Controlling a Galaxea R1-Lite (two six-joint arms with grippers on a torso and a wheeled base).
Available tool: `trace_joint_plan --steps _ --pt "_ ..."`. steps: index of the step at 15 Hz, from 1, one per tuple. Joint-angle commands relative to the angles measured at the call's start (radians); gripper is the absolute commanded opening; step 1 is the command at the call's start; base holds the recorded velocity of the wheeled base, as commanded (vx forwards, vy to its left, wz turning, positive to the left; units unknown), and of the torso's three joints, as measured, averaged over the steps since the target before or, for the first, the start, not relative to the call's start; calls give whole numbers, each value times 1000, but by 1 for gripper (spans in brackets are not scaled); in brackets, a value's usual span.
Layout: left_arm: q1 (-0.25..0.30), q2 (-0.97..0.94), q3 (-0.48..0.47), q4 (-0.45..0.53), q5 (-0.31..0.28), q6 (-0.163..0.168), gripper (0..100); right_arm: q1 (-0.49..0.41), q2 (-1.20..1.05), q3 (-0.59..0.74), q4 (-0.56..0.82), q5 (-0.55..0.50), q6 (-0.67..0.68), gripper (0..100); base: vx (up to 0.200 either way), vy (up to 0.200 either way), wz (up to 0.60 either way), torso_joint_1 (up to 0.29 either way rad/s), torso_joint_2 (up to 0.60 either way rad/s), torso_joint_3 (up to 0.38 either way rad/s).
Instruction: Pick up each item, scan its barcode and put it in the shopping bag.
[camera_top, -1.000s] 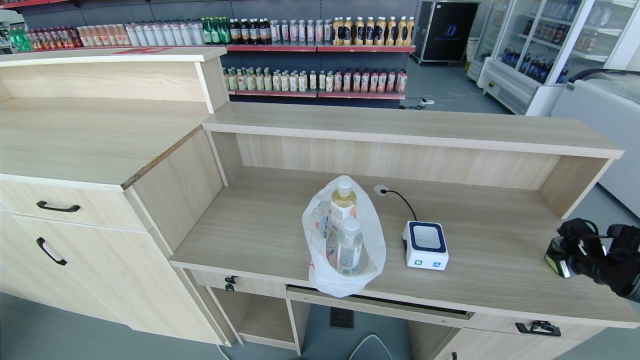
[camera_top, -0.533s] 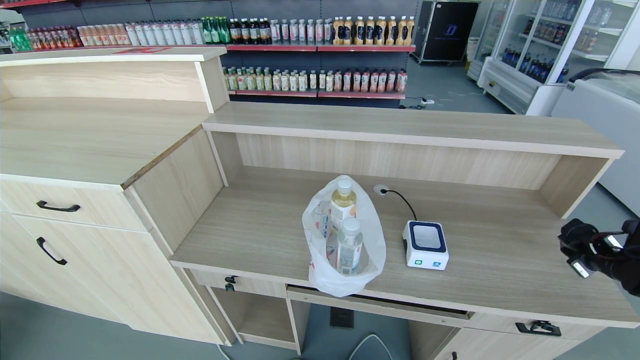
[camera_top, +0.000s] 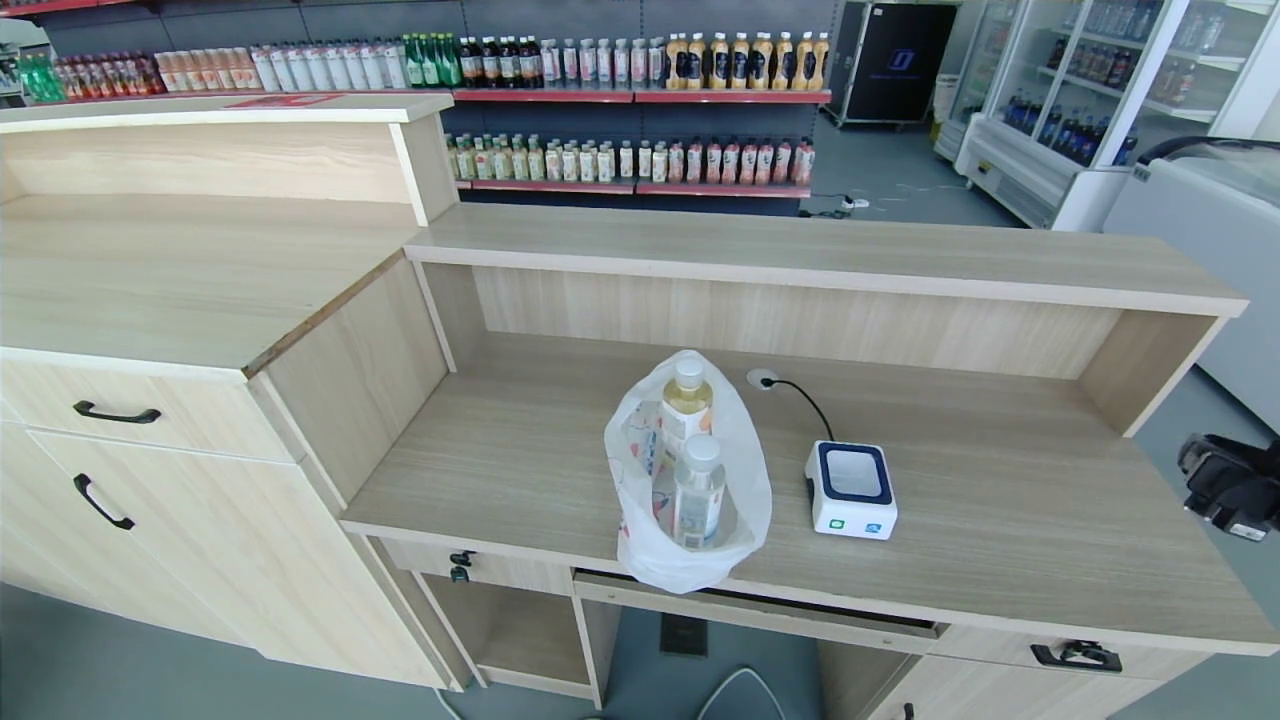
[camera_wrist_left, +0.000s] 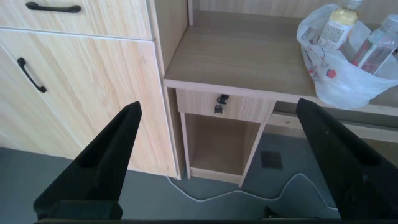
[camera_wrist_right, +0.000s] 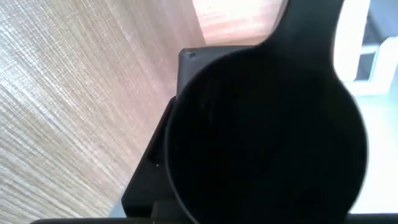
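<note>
While the left fingers (camera_wrist_left: 99, 168) stand wide apart with nothing between them, they hang low before the front of the counter, with the floor below them. The shopping bag (camera_wrist_left: 348, 84) lies up and off to one side of them, well apart.

The right arm (camera_top: 1232, 482) grips something: a dark round shape (camera_wrist_right: 267, 137) sits close before its wrist camera, with wood grain beside it. Over the last second this arm has drawn back from the right end of the surface (camera_top: 1000, 500) toward the picture's right edge, and less of it shows now. Nothing else has shifted.

The shopping bag (camera_top: 750, 490) stands at the front edge of the surface, its mouth open upward. Inside it two bottles stand upright, long axes vertical and white caps up. The clear bottle (camera_top: 698, 490) is nearer the front edge, and the yellow bottle (camera_top: 686, 405) is just behind it.

Just beside the bag, on its right, the scanner (camera_top: 851, 488) lies flat with its window facing up. Its black cable (camera_top: 805, 398) runs back to a hole in the surface.
</note>
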Motion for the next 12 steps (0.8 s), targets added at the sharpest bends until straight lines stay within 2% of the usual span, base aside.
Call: trace_joint_plan --steps 1,4,6,9,10,11,12 --pt "0 0 0 0 0 0 100 -40 -194 70 61 148 -185 0 0 0 0 0 0 0" --pt "0 0 0 0 0 0 100 -37 -448 157 161 450 -432 0 0 0 0 0 0 0" --pt "0 0 0 0 0 0 100 54 -612 223 150 528 -496 0 0 0 0 0 0 0" --pt "0 0 0 0 0 0 100 216 -810 371 58 534 -513 0 0 0 0 0 0 0" --pt "0 0 0 0 0 0 100 312 -862 412 -18 533 -530 0 0 0 0 0 0 0" --pt "0 0 0 0 0 0 100 473 -899 455 -110 530 -579 0 0 0 0 0 0 0" --pt "0 0 0 0 0 0 100 588 -899 473 -150 525 -645 0 0 0 0 0 0 0"
